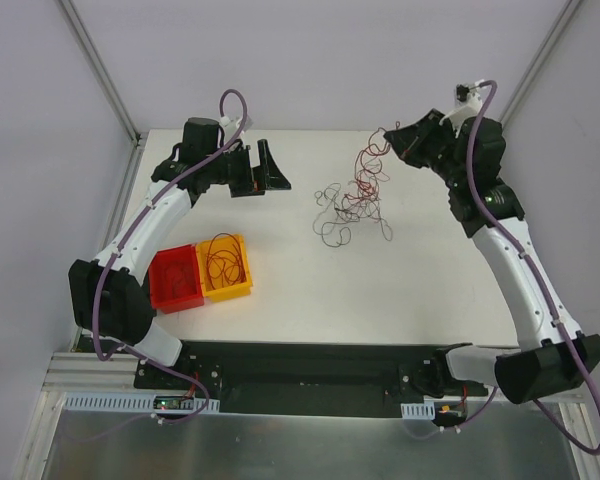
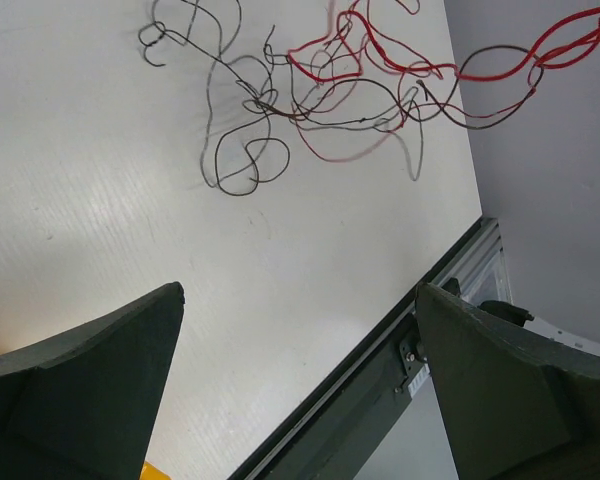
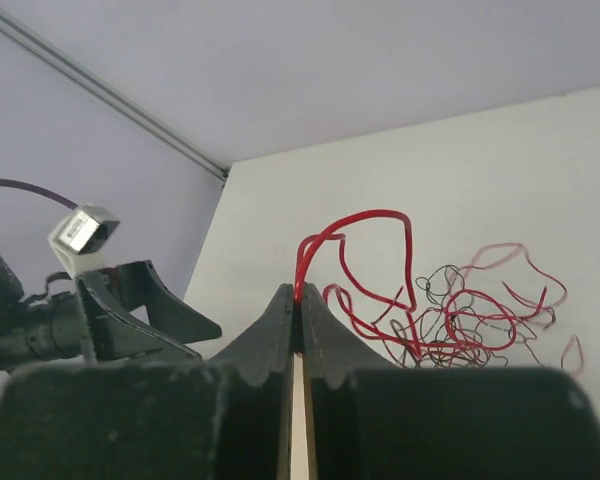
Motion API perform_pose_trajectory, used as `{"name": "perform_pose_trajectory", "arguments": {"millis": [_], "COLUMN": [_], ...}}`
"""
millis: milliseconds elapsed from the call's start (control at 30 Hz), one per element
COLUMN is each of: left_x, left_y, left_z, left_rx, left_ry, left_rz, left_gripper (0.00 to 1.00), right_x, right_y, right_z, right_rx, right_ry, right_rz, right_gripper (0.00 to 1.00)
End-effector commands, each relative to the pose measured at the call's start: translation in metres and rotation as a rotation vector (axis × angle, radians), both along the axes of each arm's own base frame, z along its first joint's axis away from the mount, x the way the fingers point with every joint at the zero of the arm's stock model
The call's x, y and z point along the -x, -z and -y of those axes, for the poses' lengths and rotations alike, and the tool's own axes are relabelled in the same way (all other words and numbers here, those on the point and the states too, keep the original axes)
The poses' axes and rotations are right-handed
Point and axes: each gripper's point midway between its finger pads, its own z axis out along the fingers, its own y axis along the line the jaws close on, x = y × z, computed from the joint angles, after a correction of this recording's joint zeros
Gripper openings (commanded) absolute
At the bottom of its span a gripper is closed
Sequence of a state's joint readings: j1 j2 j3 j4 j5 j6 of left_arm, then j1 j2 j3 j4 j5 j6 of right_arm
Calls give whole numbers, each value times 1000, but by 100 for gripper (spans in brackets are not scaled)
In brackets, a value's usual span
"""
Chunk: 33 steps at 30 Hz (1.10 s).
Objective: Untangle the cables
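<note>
The right pincer [image 3: 298, 295] is clamped tight on a red strand of the cables [image 3: 450, 320], which arches up from the tips and loops back down to the heap. The left pincer [image 2: 300, 290] stands spread wide, holding and touching nothing, above the bench [image 2: 100, 200] near the tangle. The cables are a loose knot of thin curly wires, mostly red, with black loops straggling on the side nearer the left arm. They lie on the far half of the bench, right of centre. In the top view the tangle's long axis runs from the right pincer at its far end toward the near edge, slanting slightly left. More red ones lie coiled in a yellow bin [image 1: 225, 268].
</note>
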State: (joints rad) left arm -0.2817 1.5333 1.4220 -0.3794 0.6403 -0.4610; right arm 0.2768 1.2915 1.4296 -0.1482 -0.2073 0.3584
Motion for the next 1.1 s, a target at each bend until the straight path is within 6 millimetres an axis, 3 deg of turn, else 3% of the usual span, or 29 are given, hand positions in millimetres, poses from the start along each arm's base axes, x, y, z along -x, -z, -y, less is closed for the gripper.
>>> {"name": "perform_pose_trajectory", "arguments": {"millis": [0, 100, 167, 333, 367, 433, 500, 633, 700, 867, 1067], "left_x": [3, 5, 6, 7, 8, 10, 11, 14, 12, 12, 16], "left_y": [0, -2, -3, -2, -2, -4, -7, -12, -8, -3, -7], "left_z": [5, 7, 7, 10, 10, 13, 13, 13, 12, 15, 20], "left_rx": [13, 19, 8, 8, 18, 29, 33, 36, 15, 24, 33], "left_ry": [26, 37, 35, 48, 54, 63, 65, 71, 60, 72, 89], "left_rz": [4, 8, 25, 21, 13, 6, 14, 28, 37, 9, 12], "left_gripper": [99, 99, 99, 99, 99, 99, 99, 99, 99, 99, 99], "right_x": [0, 3, 2, 2, 5, 13, 22, 47, 53, 56, 66], "right_y": [109, 160, 170, 138, 134, 141, 161, 220, 244, 275, 297], "right_z": [13, 15, 15, 37, 44, 53, 53, 14, 8, 35, 101], "right_rx": [121, 125, 125, 227, 259, 307, 324, 328, 382, 271, 94], "right_ry": [29, 10, -21, 21, 45, 67, 42, -142, -134, 72, 346], "right_rz": [-202, -301, -335, -285, -272, -275, -309, -399, -465, -607, -686], "right_gripper": [5, 6, 14, 38, 47, 61, 64, 63, 61, 66, 77]}}
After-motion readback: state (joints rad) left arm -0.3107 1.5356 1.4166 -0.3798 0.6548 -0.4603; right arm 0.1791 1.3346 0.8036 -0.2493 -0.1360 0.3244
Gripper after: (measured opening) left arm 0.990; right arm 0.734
